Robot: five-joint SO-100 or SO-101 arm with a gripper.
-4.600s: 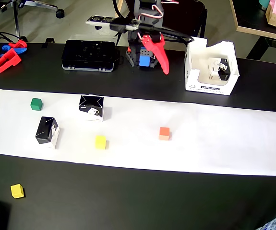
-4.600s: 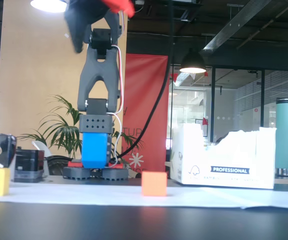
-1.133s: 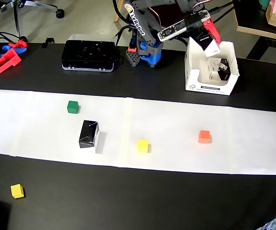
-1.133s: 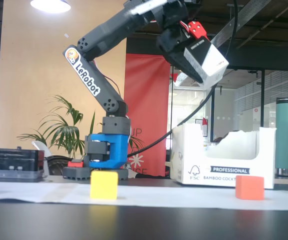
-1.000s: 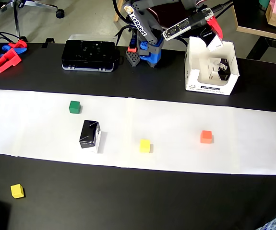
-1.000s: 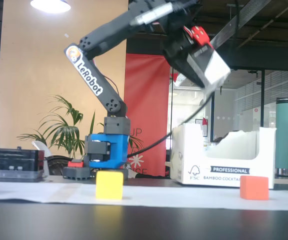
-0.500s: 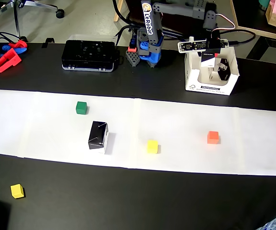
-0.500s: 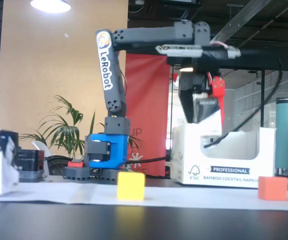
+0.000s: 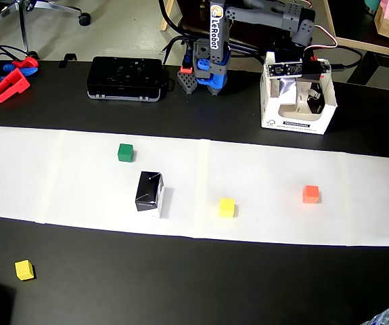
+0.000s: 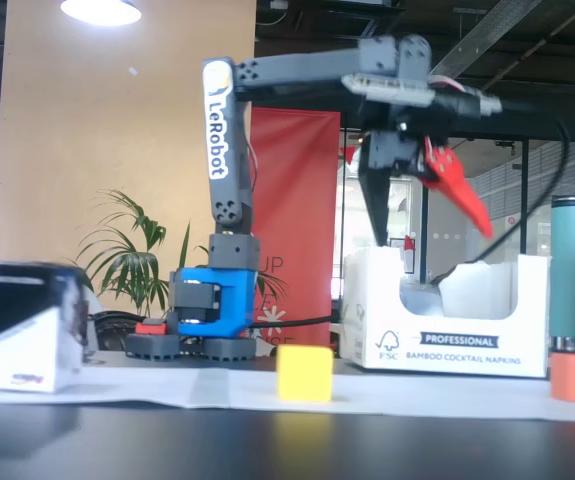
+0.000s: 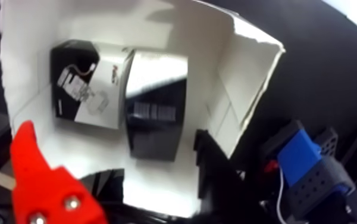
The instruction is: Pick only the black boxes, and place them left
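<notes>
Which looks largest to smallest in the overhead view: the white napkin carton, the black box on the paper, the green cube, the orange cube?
1. White napkin carton
2. Black box
3. Green cube and orange cube: they look alike, so no ranking.

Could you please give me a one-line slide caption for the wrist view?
Open gripper above the white carton holding two black boxes.

Green cube [image 9: 125, 152], yellow cube [image 9: 226, 207], orange cube [image 9: 310, 194] on white paper strip [image 9: 356, 203].
</notes>
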